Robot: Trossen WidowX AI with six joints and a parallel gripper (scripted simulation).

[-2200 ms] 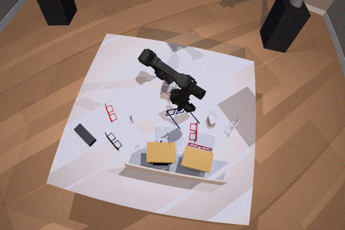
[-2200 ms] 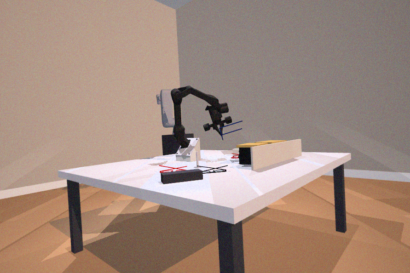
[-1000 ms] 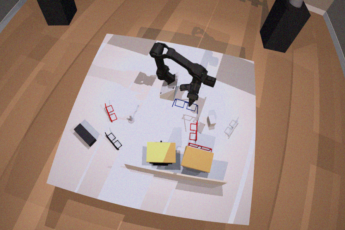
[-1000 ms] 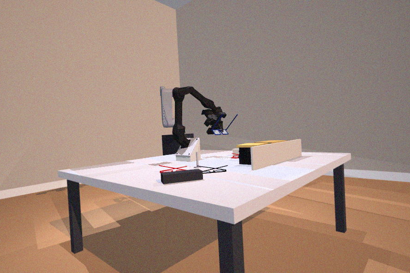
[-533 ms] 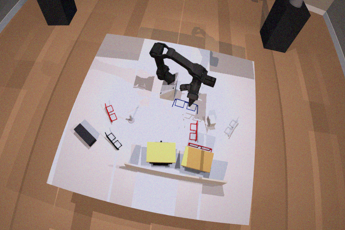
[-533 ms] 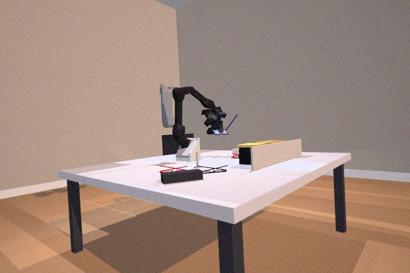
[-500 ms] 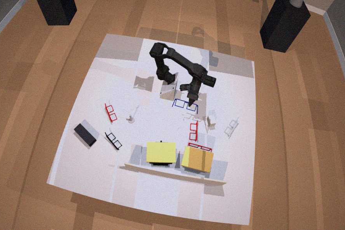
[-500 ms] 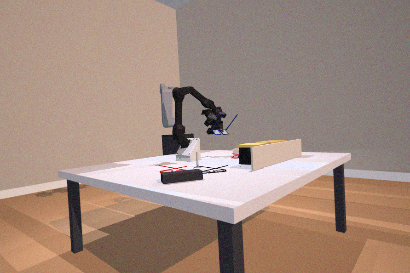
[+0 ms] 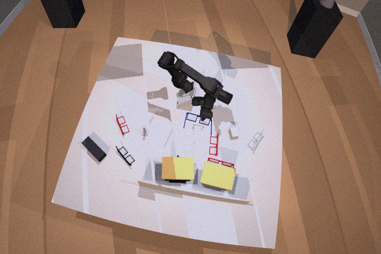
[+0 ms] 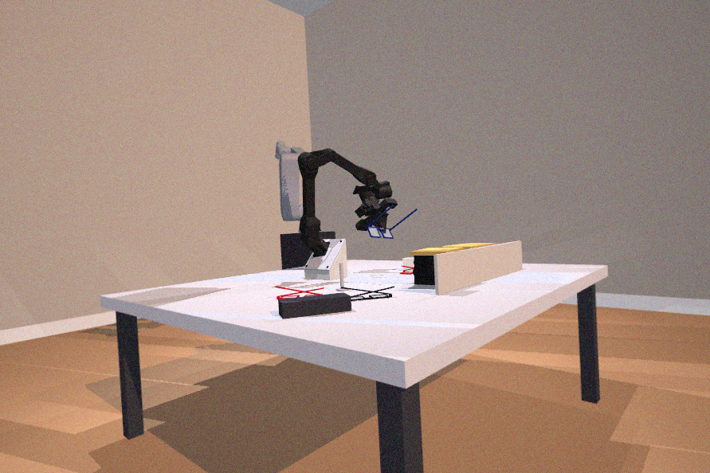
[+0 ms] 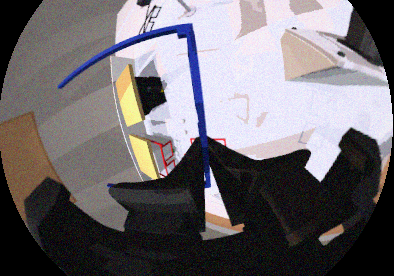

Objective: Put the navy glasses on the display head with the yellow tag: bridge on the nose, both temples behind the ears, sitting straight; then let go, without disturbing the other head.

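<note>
My gripper (image 9: 203, 119) (image 10: 385, 229) (image 11: 201, 140) is shut on the front frame of the navy glasses (image 9: 211, 127) (image 10: 405, 219) (image 11: 196, 85), off-centre near one lens. It holds them high above the table, both temples spread open. The black display head (image 10: 424, 270) (image 11: 150, 94) stands under the left yellow board (image 9: 184, 167) (image 11: 129, 100); a tiny yellow spot, perhaps its tag, shows in the wrist view. The other head is mostly hidden under the right yellow board (image 9: 217, 175) (image 11: 143, 155), with red glasses at its front. Both faces are unclear.
A beige panel (image 9: 193, 193) (image 10: 478, 266) stands behind the heads. Loose red glasses (image 9: 217, 145) lie before the right head. Black glasses (image 9: 124, 156), a dark block (image 9: 94, 149) (image 10: 315, 306) and a thin post (image 9: 144, 131) (image 10: 341, 275) are left; a white block (image 9: 234, 133) is right.
</note>
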